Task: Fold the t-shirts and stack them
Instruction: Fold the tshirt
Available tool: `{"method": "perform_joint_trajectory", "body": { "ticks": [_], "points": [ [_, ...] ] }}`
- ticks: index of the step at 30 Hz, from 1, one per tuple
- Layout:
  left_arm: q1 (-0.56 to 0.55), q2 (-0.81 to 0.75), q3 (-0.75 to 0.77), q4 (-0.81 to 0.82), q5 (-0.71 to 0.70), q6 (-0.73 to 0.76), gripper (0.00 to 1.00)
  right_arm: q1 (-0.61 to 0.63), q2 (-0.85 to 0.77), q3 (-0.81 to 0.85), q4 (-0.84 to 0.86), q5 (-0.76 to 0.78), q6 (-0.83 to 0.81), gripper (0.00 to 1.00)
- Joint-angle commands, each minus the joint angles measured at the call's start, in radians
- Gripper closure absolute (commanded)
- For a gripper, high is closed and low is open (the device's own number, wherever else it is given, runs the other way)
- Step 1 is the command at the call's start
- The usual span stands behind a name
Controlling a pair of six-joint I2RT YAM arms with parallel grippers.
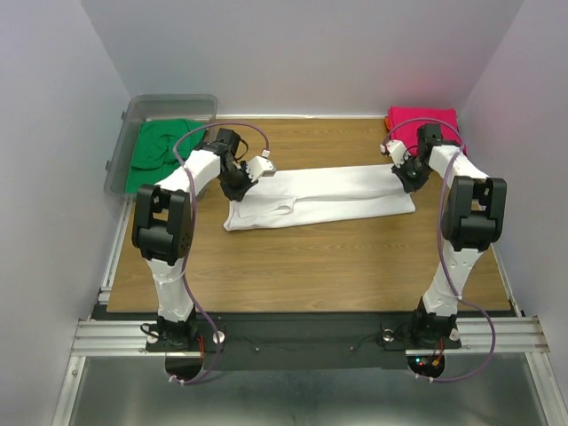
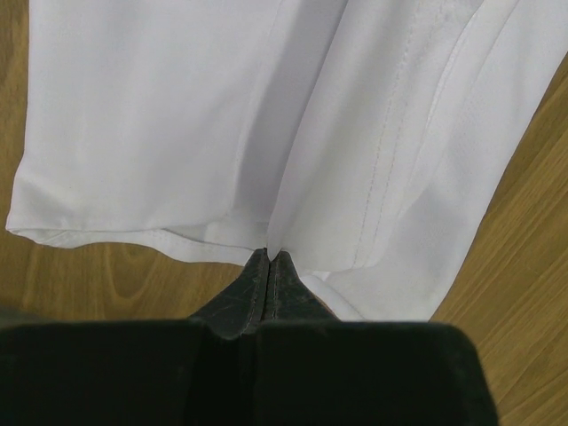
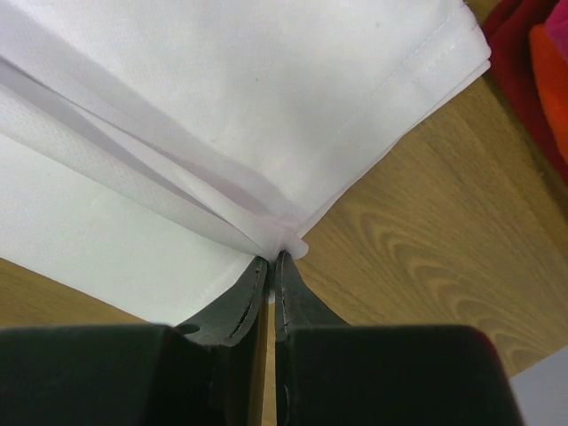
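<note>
The white t-shirt (image 1: 319, 197) lies folded into a long strip across the middle of the table. My left gripper (image 1: 238, 185) is shut on its left end; the left wrist view shows the cloth (image 2: 293, 115) pinched at the fingertips (image 2: 270, 257). My right gripper (image 1: 410, 177) is shut on its right end, where a folded corner (image 3: 293, 244) sits between the fingertips. The magenta pink shirt (image 1: 422, 122) lies at the far right corner, with a red-orange shirt edge (image 3: 550, 71) showing in the right wrist view. The green shirt (image 1: 160, 153) lies in the bin.
A clear grey plastic bin (image 1: 124, 142) stands at the far left, on the wooden table (image 1: 311, 266). White walls close in the back and both sides. The arm bases are bolted on a rail at the near edge.
</note>
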Motion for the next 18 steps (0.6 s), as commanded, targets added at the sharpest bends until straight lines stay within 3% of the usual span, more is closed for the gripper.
{"method": "perform_joint_trajectory", "body": {
  "ticks": [1,6,7,11,14,16,18],
  "points": [
    [0.01,-0.01,0.028,-0.005,0.0,0.014,1.0,0.005,0.018,0.049,0.0,-0.006,0.01,0.99],
    [0.015,-0.004,0.026,0.016,-0.009,0.005,1.0,0.006,0.035,0.064,0.0,0.006,0.024,0.96],
    [0.018,-0.001,0.031,0.021,-0.011,-0.003,1.0,0.006,0.04,0.069,0.0,0.012,0.028,0.89],
    [0.03,0.005,0.052,0.033,-0.004,-0.033,0.78,0.006,0.044,0.104,-0.002,0.018,0.073,0.6],
    [0.047,0.005,0.071,0.033,0.017,-0.059,0.66,0.005,0.034,0.133,-0.002,0.018,0.125,0.45],
    [0.07,-0.01,0.078,0.044,0.032,-0.087,0.58,0.003,0.011,0.14,0.0,0.014,0.162,0.42],
    [0.095,-0.027,0.075,0.053,0.048,-0.118,0.57,0.0,-0.006,0.146,-0.002,0.009,0.206,0.42]
  ]
}}
